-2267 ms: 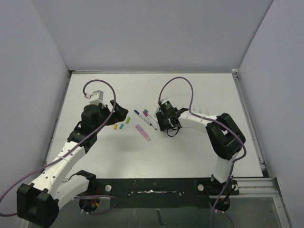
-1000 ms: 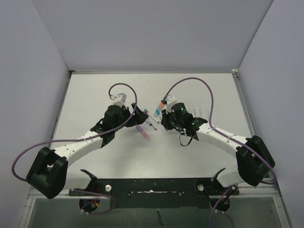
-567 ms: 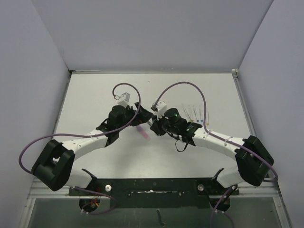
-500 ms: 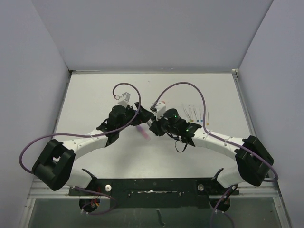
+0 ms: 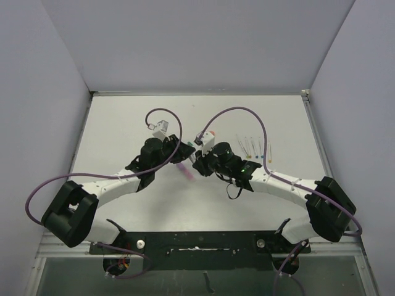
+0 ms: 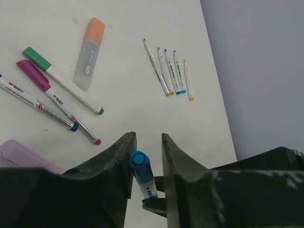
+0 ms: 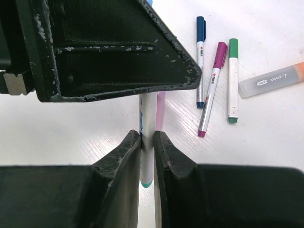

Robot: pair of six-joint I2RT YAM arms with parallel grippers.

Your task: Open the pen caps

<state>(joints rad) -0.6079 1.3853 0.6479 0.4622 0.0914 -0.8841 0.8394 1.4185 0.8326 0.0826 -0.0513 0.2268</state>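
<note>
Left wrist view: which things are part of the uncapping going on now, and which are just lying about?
In use: blue-capped pen, left gripper around its cap, right gripper clamping it.
Lying about: green-capped pen, magenta-capped pen, orange-capped highlighter, row of uncapped pens.

The left fingers point(image 6: 116, 164) and right fingers point(image 7: 124, 156) are matt black plastic, scuffed pale at the edges. The pen point(image 7: 146, 118) has a smooth, glossy white plastic barrel and a shiny blue cap point(image 6: 139, 160). In the left wrist view, the highlighter point(image 6: 88, 54) at eleven o'clock is frosted, translucent plastic, lying on a smooth, faintly shiny white table point(image 6: 128, 85).
</note>
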